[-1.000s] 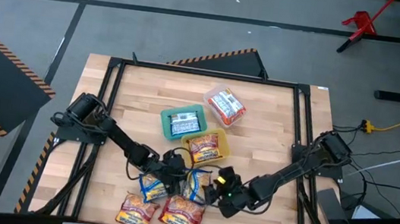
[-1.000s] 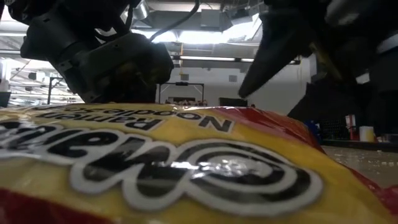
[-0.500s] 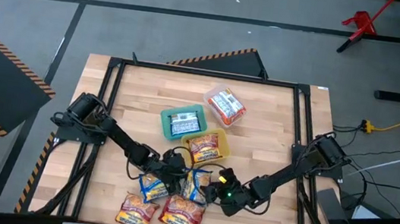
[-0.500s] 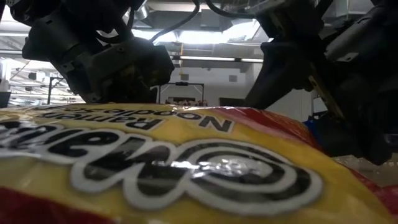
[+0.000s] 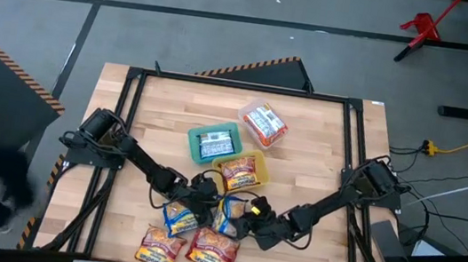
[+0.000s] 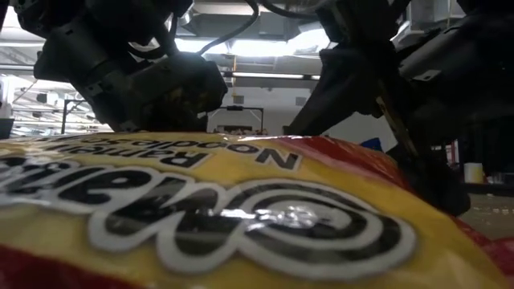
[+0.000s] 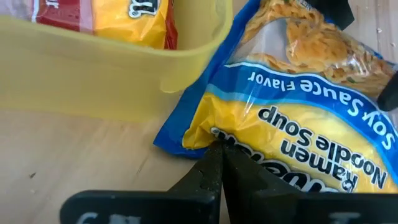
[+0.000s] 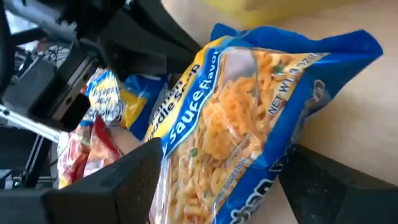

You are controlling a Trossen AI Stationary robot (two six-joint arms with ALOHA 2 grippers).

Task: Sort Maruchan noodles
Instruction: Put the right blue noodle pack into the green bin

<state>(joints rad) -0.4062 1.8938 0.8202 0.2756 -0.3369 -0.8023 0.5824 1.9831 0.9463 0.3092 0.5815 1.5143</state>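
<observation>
Near the middle of the wooden table (image 5: 303, 148) stand three shallow containers in a loose diagonal. Closest to the far edge is the clear container (image 5: 263, 123), holding a red-and-white packet (image 5: 262, 120). Beside it, toward the left edge, the teal container (image 5: 215, 143) holds a packet whose colours are too small to read. Nearest the front edge, the yellow container (image 5: 241, 173) holds an orange-red-and-yellow packet (image 5: 238, 175); the left wrist view shows that container's translucent wall with the packet's edge inside.

Just in front of the yellow container both grippers meet over a blue-and-yellow packet (image 5: 228, 217) lying on the wood, its corner right against the container's wall. The left gripper (image 7: 219, 163) has its two fingers pressed together at that packet's blue edge, and the film looks pinched there, though the grip itself is hard to confirm. The right gripper (image 5: 247, 225) has its fingers spread wide on either side of the same packet, which bulges up between them in the right wrist view.

Another blue-and-yellow packet (image 5: 177, 221) lies just left of these. Two orange-red-and-yellow packets (image 5: 212, 248) rest side by side at the front edge, one filling the low view.
</observation>
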